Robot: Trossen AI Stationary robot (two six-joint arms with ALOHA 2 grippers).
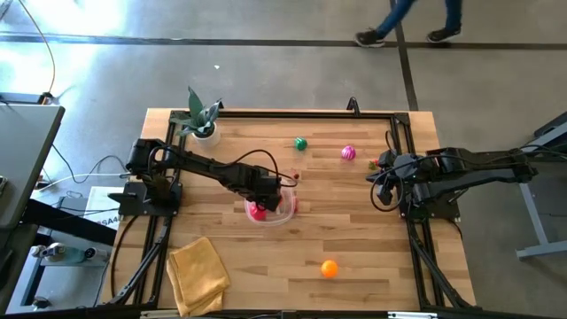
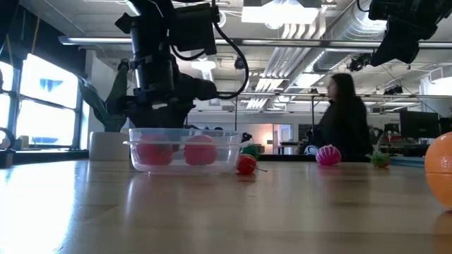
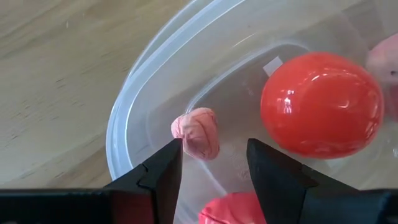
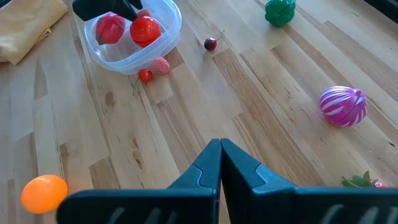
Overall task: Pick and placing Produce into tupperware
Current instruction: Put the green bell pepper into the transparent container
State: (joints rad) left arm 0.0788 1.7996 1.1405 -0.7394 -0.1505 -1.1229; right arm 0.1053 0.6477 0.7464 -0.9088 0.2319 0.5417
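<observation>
Orange toy fruit (image 2: 441,168) bulges at the right edge of the low view, closest to the lens and not yet collected. Beyond it, at centre-left of that frame, the clear tupperware tub (image 2: 185,152) sits on the wooden table (image 1: 372,257) with 2 red pieces showing through its wall. Directly over the tub hangs the left gripper (image 3: 212,163), its fingers parted with nothing between them, apparently placed there to let produce fall inside. Its wrist view looks down on a glossy red ball (image 3: 321,104) at the right of the frame, a small pale pink piece (image 3: 196,132) near the middle, and more red at the bottom edge.

Outside the tub, a small red fruit (image 4: 145,76) and a pink lump (image 4: 161,65) lie against its rim, with a dark cherry (image 4: 211,43) nearby. A green piece (image 1: 300,143) and a striped magenta one (image 1: 347,152) wait in the upper middle of the overhead frame.

At the right of that frame, the right gripper (image 4: 220,163) idles with fingers pressed shut. A potted plant (image 1: 200,115) and a yellow cloth (image 1: 198,272) mark the table's left side.
</observation>
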